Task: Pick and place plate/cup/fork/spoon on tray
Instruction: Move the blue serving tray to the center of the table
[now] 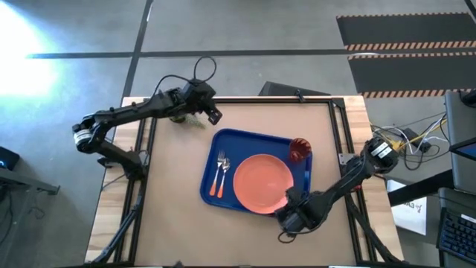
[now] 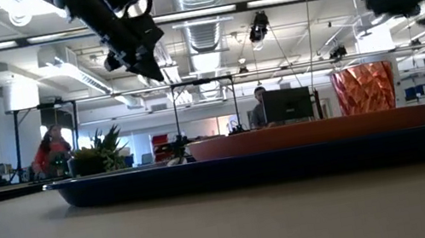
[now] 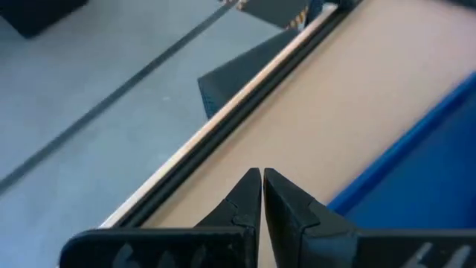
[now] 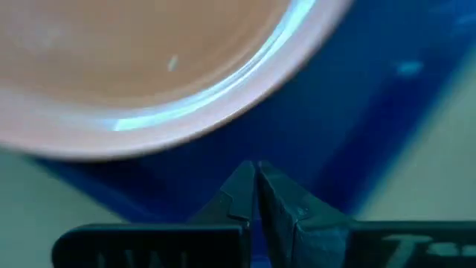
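The blue tray lies in the middle of the table. The salmon-pink plate lies flat on it. The dark red cup stands upright in the tray's far right corner. The fork and the spoon lie side by side on the tray's left part, orange handles toward the near edge. My right gripper is shut and empty over the tray's near right rim, beside the plate's edge. My left gripper is shut and empty, held high over the table's far edge, left of the tray.
A small green potted plant stands at the table's far left, below my left arm. Black rails run along the table's edges. Bare tabletop lies left of the tray and in front of it. People sit in the room beyond.
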### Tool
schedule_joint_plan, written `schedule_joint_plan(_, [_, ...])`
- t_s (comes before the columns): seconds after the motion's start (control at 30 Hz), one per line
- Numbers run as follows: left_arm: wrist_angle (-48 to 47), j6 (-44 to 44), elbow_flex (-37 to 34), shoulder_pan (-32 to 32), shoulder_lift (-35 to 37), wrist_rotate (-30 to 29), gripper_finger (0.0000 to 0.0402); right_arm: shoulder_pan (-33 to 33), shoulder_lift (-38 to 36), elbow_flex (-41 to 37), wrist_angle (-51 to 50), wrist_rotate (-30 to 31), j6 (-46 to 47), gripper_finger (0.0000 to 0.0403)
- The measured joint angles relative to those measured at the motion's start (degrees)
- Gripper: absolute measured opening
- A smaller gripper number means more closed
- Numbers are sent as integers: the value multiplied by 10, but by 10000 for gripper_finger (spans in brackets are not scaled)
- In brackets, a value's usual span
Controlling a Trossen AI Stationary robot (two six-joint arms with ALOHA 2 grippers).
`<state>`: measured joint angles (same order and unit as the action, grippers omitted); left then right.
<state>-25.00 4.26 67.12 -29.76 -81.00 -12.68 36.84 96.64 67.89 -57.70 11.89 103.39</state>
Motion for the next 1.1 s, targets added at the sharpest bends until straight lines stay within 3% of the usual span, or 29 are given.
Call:
schedule_joint_plan(0.13, [31, 12, 20, -46, -45, 106, 0, 13, -38, 56, -149, 98, 44, 8])
schedule_joint_plan(0.27, [23, 30, 42, -77, -121, 199, 0, 27, -93, 103, -213, 264, 55, 8])
schedule_joint_plan(0.37, [9, 30, 55, -78, -173, 238, 0, 34, -132, 127, -211, 380, 4, 8])
schedule_joint_plan(0.5, [4, 43, 63, -76, -236, 322, 0, 35, -166, 156, -206, 476, -89, 8])
schedule_joint_plan(0.7, [6, 44, 63, -56, -284, 300, 0, 35, -186, 171, -191, 526, -175, 8])
schedule_joint_plan(0.9, [37, 49, 65, -50, -286, 256, 0, 35, -181, 158, -182, 527, -178, 8])
schedule_joint_plan(1.1, [54, 76, 73, -56, -286, 248, 0, 35, -160, 155, -182, 526, -160, 8])
